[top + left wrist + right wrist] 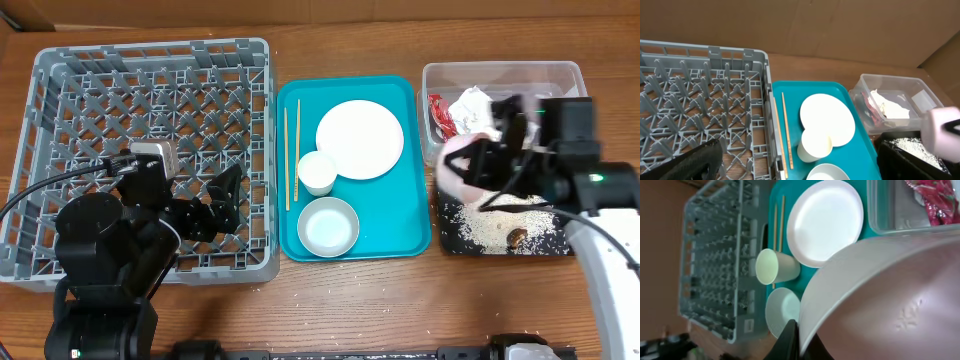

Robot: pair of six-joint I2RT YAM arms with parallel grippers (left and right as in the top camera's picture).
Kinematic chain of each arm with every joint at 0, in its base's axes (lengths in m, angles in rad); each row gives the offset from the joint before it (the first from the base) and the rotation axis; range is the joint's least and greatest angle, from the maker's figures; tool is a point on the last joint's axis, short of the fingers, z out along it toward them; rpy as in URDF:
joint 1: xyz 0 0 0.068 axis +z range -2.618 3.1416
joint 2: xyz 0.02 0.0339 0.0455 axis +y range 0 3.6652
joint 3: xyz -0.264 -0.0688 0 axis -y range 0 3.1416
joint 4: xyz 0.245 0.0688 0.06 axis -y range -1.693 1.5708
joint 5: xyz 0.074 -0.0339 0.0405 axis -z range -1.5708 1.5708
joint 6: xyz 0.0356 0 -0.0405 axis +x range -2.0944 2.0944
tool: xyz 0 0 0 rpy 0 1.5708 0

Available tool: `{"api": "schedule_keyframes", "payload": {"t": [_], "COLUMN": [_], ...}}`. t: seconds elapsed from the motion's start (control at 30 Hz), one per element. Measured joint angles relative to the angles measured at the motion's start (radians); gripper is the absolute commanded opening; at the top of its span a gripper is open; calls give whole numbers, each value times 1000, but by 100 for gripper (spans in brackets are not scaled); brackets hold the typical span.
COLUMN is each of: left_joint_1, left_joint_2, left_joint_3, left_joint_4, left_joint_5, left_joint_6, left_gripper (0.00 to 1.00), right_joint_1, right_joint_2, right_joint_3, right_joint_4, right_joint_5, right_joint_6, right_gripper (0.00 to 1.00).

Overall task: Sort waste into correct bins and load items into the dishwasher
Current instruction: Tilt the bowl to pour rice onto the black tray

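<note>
The right tool (497, 145) is clamped on the rim of a pale bowl (458, 168), which is held tilted over the black tray (447, 235); rice grains (490, 222) and a brown lump (518, 237) are seen in that tray. The left tool (224, 198) is held with its fingers wide apart above the grey rack (150, 100). A red wrapper (438, 112) and a napkin (472, 105) are contained in the clear tub (500, 70). On the teal tray (395, 235) the plate (360, 140), cup (317, 172), second bowl (328, 225) and chopsticks (292, 150) are laid.

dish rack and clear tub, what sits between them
In the overhead view, the teal tray lies between the dish rack and the clear tub, carrying the plate, cup, bowl and chopsticks.
</note>
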Motion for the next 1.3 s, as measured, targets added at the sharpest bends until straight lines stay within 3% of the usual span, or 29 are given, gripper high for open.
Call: {"api": "schedule_keyframes", "payload": {"t": [0.23,0.33,0.43,0.6,0.77,1.3], "left_joint_1": [0,0,0,0,0,0], "left_joint_2": [0,0,0,0,0,0], "left_joint_3": [0,0,0,0,0,0], "left_joint_4": [0,0,0,0,0,0], "left_joint_5": [0,0,0,0,0,0], "left_joint_6": [0,0,0,0,0,0], "left_gripper": [100,100,100,100,100,100], "right_joint_1": [-313,-439,-505,-559,-559,-642], "right_joint_2": [41,144,240,379,389,383], "right_joint_3": [-6,-37,-80,-129,-132,-131], "right_joint_4": [-228,-305,-316,-462,-579,-663], "right_joint_5": [-385,-537,-649,-821,-882,-909], "right_joint_6": [-415,-602,-697,-757,-774,-803], "right_gripper": [4,4,4,4,4,4]}}
